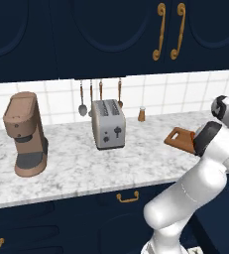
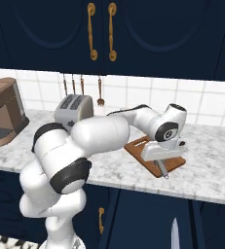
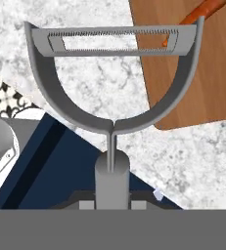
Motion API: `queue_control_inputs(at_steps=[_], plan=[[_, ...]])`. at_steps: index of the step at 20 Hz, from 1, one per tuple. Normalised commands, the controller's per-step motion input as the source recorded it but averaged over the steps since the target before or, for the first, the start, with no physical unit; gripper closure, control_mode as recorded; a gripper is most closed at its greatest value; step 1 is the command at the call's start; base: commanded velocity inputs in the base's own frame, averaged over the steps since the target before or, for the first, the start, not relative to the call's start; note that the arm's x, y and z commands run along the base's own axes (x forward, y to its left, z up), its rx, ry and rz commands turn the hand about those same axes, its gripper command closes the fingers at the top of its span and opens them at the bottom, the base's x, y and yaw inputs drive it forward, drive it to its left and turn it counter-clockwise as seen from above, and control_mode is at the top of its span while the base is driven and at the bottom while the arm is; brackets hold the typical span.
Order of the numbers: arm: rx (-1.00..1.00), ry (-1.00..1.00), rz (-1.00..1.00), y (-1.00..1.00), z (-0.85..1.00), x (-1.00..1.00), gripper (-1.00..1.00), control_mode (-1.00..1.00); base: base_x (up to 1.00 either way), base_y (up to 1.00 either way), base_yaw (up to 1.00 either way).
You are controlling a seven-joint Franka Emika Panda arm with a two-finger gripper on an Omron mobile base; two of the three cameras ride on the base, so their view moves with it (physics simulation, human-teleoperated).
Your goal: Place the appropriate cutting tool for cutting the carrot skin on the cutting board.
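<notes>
My gripper is shut on the stem of a grey Y-shaped peeler, whose serrated blade points away from the hand. The peeler hangs over the marble counter just beside the reddish-brown cutting board. The blade's right end overlaps the board's edge. An orange carrot lies on the board, mostly cut off by the frame. From the right base view my gripper hovers over the near corner of the board, with the peeler sticking out below it. The board's handle end peeks from behind my arm.
A silver toaster stands at the counter's middle and a brown coffee machine at its left. Utensils hang on the tiled wall, with a small shaker beneath. A knife blade shows low before the dark cabinets.
</notes>
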Motion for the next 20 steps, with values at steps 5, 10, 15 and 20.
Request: queue_control_inputs(at_steps=[5,10,15,20], plan=[[0.0,0.0,0.0,0.0,-0.17,0.53,1.0,-1.0,0.0,0.0,0.0],[0.0,0.0,0.0,0.0,-0.31,0.48,1.0,-1.0,0.0,0.0,0.0],[0.02,-0.01,0.0,-0.02,-0.27,0.4,1.0,-1.0,0.0,0.0,0.0],[0.02,0.0,0.0,-0.02,-0.29,0.4,1.0,-1.0,0.0,0.0,0.0]])
